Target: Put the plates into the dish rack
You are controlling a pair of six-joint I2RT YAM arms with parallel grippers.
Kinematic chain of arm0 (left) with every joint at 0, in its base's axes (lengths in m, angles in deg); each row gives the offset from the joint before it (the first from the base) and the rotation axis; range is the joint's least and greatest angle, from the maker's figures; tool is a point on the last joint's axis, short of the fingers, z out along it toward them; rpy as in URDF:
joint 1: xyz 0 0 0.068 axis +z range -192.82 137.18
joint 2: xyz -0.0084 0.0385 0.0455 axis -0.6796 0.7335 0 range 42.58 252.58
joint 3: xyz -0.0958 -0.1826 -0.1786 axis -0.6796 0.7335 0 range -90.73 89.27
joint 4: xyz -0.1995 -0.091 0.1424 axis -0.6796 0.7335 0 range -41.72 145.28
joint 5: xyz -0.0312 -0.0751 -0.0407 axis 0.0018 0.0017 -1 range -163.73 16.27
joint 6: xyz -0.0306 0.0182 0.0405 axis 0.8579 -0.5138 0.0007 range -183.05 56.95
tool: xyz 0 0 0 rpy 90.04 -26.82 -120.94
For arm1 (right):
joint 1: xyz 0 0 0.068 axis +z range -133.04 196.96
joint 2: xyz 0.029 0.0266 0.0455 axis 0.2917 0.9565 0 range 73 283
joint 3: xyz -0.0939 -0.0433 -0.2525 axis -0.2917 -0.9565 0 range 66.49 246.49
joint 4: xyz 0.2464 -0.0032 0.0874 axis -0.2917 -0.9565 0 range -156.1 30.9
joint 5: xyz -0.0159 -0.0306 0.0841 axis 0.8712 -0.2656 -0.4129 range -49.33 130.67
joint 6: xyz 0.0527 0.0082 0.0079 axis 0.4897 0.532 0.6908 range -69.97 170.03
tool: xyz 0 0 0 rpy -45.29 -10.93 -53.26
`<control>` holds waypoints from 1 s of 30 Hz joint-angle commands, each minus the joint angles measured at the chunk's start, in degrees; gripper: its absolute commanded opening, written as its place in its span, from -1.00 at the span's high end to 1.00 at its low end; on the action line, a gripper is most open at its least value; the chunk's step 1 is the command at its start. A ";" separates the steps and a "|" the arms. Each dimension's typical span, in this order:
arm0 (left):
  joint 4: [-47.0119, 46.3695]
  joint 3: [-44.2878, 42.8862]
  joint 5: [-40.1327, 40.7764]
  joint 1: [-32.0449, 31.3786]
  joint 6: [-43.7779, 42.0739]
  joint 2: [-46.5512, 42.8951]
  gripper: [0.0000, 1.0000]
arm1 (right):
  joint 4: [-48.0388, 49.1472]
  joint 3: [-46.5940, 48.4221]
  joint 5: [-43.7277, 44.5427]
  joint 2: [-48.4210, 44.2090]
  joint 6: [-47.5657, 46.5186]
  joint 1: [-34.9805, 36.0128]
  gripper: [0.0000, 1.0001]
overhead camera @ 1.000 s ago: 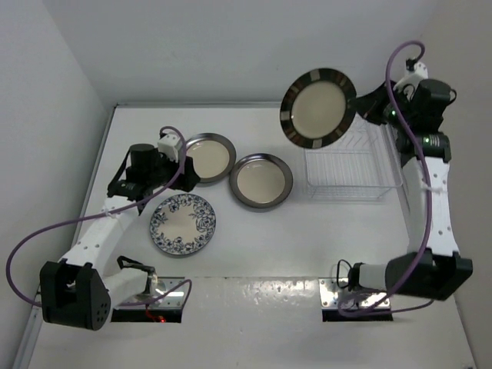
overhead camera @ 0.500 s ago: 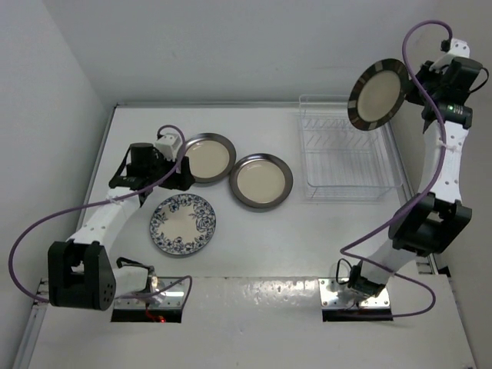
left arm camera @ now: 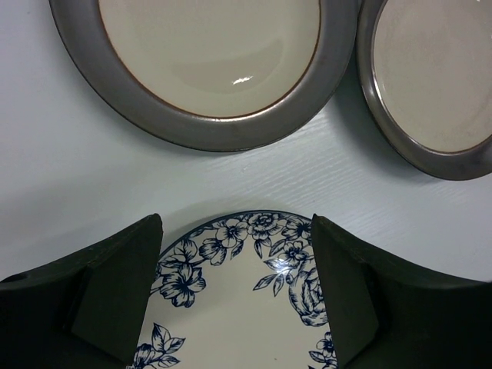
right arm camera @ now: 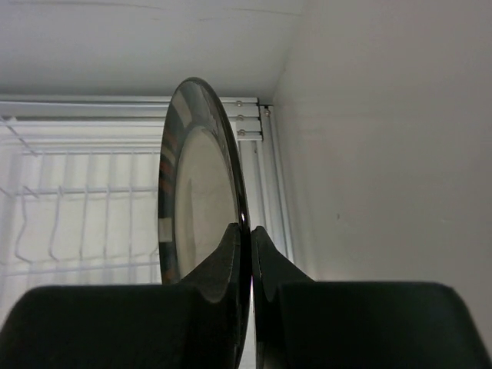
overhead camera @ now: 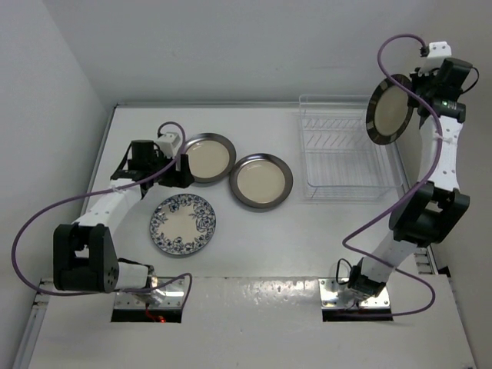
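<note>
Plates: four; two grey-rimmed plates (overhead camera: 207, 158) (overhead camera: 261, 181) and floral plate (overhead camera: 183, 224) flat, centre-left.
Checked plate (overhead camera: 390, 109): on edge, pinched by right gripper (right arm camera: 247, 234), over dish rack (overhead camera: 342, 165), upper right.
Left gripper (left arm camera: 237, 231): wide apart, holding nothing.

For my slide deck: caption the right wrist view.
The plate, pinched on edge by the right gripper, hangs over the rack.

No legible txt, nos., brand names or signs in any view. One surface marking is the blue flower print on the floral plate (overhead camera: 183, 224), which is a pattern w/ no lettering.
</note>
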 commanded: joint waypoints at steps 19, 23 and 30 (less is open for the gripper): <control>0.95 -3.12 -1.35 2.42 -0.32 1.49 -0.64 | 14.81 -0.99 9.36 4.19 -8.90 6.37 1.00; 0.95 -3.12 -0.74 2.42 -0.85 2.02 -0.64 | 18.68 -5.20 14.29 3.66 -12.23 9.01 1.00; 1.47 -4.17 -0.74 2.42 -0.85 2.02 -0.64 | 22.63 -11.71 19.91 3.49 -14.97 12.70 1.00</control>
